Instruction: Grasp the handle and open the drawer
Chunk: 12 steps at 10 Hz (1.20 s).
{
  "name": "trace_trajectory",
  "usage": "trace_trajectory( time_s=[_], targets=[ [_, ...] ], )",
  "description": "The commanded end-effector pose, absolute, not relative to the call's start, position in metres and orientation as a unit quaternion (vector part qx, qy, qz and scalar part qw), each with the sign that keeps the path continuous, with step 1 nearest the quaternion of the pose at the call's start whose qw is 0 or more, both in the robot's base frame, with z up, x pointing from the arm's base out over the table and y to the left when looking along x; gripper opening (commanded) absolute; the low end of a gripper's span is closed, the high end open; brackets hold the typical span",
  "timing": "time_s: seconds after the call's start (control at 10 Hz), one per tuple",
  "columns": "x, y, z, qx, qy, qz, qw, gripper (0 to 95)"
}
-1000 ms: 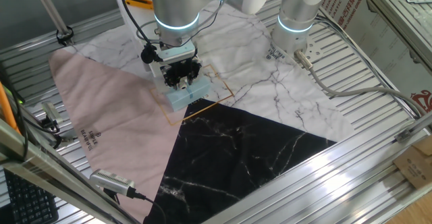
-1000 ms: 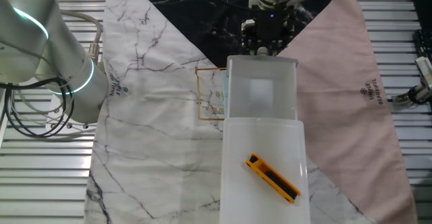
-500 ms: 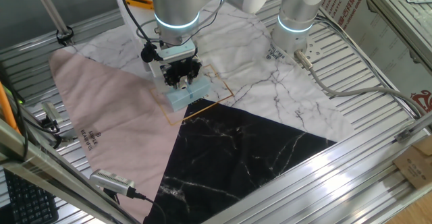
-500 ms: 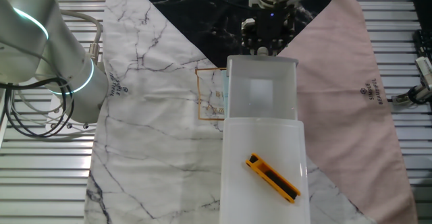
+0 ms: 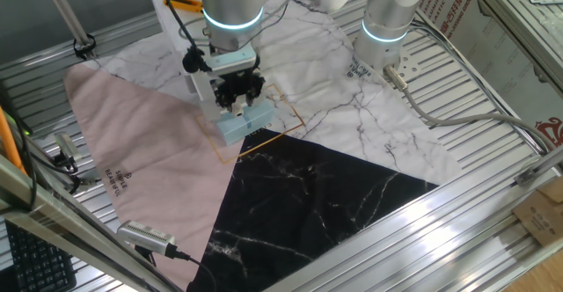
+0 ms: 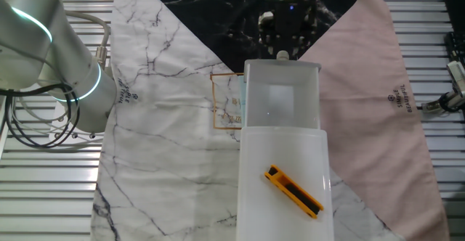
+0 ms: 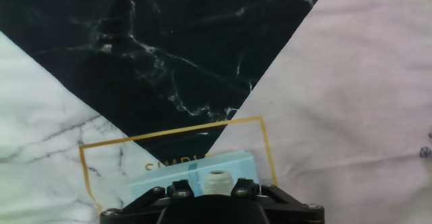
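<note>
The drawer is the white translucent box; a small light-blue flat box is on the cloth, inside a thin gold square outline. In the hand view it lies at the bottom edge, with the handle, a small pale knob on the drawer's front, seen over it. My gripper hangs at the drawer's front. Its two black fingers stand either side of the handle with a gap on the left, so the jaws look open and not closed on it. In the other fixed view my gripper is at the far side of the white translucent box, and the handle shows as a pale dot.
The white translucent box is the drawer, joined to a white tray holding an orange tool. Pink, black marble and white marble cloths cover the table. Cables and a metal frame line the edges.
My gripper has risen a little and drawn back from the drawer. The pale handle now shows below it. The drawer has not visibly moved.
</note>
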<state>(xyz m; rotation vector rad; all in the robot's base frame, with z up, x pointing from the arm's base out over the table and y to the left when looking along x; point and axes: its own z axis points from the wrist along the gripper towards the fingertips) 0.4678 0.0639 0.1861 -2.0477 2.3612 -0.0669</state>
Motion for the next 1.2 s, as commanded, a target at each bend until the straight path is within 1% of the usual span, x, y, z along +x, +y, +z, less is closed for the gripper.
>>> trace_trajectory(
  time_s=[0.1,0.3,0.4,0.5,0.6,0.7,0.9,1.2],
  targets=[
    [0.458,0.068,0.212,-0.579,0.815,-0.034,-0.007,38.0],
    [0.451,0.066,0.225,-0.505,0.862,-0.031,-0.002,38.0],
    [0.449,0.064,0.229,-0.467,0.884,-0.025,0.002,38.0],
    [0.446,0.06,0.233,-0.397,0.918,-0.023,0.006,38.0],
    [0.446,0.059,0.234,-0.372,0.928,-0.023,0.008,38.0],
    [0.445,0.057,0.235,-0.288,0.957,-0.02,0.011,38.0],
    [0.443,0.054,0.237,-0.258,0.966,-0.016,0.013,38.0],
    [0.442,0.052,0.239,-0.264,0.964,-0.016,0.013,38.0]
  ],
)
